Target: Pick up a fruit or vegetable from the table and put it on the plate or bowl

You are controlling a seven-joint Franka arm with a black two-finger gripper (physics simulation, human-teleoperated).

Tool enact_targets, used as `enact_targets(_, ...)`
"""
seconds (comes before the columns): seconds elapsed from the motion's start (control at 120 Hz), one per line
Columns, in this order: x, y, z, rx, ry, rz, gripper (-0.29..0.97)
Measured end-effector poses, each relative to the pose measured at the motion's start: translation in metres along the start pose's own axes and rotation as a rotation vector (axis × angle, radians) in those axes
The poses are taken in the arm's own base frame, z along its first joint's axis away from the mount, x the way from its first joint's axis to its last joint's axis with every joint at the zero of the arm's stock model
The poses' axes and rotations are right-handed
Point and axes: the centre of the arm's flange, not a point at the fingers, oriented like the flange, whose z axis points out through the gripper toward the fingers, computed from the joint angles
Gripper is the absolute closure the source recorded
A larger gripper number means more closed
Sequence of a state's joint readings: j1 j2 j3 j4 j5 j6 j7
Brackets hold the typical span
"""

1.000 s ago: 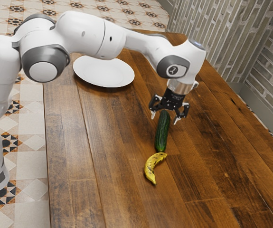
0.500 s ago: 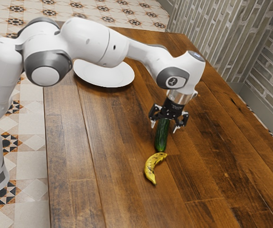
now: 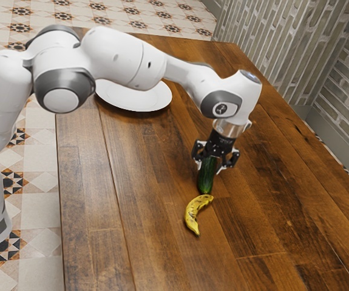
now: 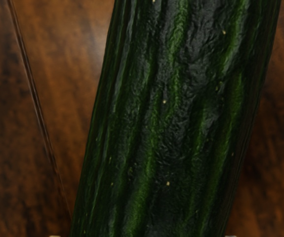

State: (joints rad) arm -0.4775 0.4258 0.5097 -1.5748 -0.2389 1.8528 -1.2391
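Cucumber (image 3: 206,177): laid on the table (image 3: 132,200), not lifted, just beside the banana (image 3: 197,213).
Gripper (image 3: 215,159): set low over the cucumber's far end, fingers (image 3: 196,151) closing in on its sides.
Plate (image 3: 139,96): well apart, nothing seen on it.
Remaining: grasp, lift, carry, placement.

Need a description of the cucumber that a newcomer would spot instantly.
On the wooden table, look under the black gripper, away from the white plate. The cucumber lies there: long, straight, dark green, unlike the short curved yellow banana by its near end.
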Motion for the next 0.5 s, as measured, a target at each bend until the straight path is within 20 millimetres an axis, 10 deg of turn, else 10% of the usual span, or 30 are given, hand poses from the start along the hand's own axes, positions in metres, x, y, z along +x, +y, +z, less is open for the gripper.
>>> enact_targets(0.5, 0.009, -0.019, -0.038, -0.025, -0.015, 0.004, 0.45)
